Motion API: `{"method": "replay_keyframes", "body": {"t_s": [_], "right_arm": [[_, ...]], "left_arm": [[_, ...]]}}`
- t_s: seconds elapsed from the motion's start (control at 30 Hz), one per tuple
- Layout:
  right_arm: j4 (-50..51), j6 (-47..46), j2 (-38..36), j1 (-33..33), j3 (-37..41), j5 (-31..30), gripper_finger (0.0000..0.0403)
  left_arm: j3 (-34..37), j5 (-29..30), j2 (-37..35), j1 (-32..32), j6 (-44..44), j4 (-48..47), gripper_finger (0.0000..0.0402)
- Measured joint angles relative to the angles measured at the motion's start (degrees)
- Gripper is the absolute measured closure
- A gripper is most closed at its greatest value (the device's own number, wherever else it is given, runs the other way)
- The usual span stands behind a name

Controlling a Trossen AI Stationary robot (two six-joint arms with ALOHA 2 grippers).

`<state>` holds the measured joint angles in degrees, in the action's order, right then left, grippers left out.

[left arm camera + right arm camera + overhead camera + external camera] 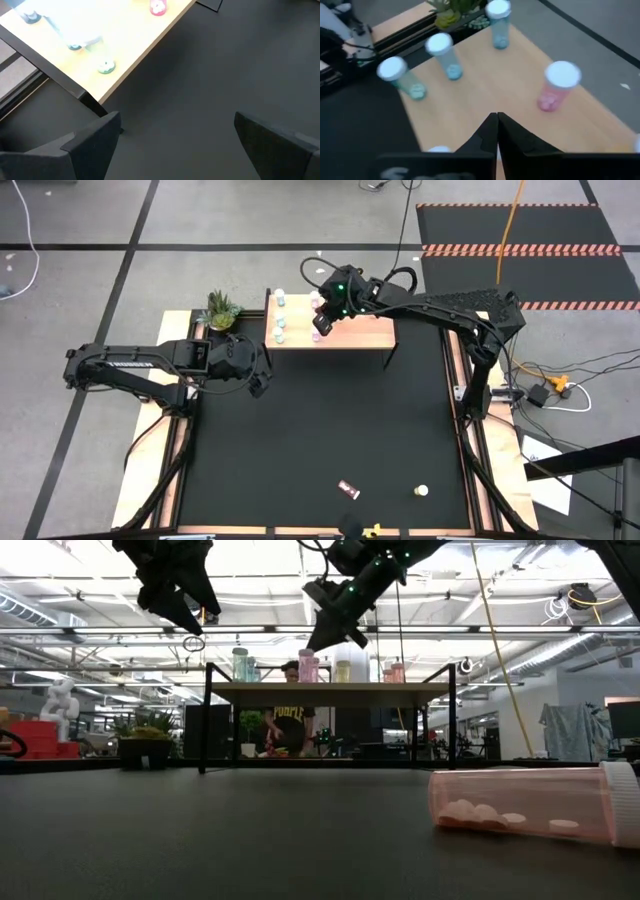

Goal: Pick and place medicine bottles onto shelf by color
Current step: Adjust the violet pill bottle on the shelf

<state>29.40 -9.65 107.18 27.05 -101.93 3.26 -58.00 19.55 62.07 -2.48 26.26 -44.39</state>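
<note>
The right gripper [497, 131] has its two dark fingers pressed together with nothing between them, hovering above the light wooden shelf [365, 333] on thin dark legs. Just ahead of it stands a pink-tinted, white-capped medicine bottle [556, 86], with three blue-tinted bottles [446, 56] farther along the board toward a small green potted plant [220, 310].

The left gripper [175, 140] waits with fingers spread wide over the black counter [320, 430], near the shelf's corner.

One pink bottle [530, 805] lies on its side on the counter, well apart from the shelf, holding pale tablets.

The risk, as I judge it: the right arm hangs low among upright bottles, so a careless withdrawal could knock one over or roll it off the edge.
</note>
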Motion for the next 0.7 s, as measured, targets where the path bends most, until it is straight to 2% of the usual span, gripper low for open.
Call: {"method": "replay_keyframes", "body": {"t_s": [0.7], "right_arm": [[3.2,0.3,0.0,0.3,0.0,-0.1,0.0403]], "left_arm": [[0.0,0.0,0.0,-0.1,-0.4,0.0,0.0011]]}}
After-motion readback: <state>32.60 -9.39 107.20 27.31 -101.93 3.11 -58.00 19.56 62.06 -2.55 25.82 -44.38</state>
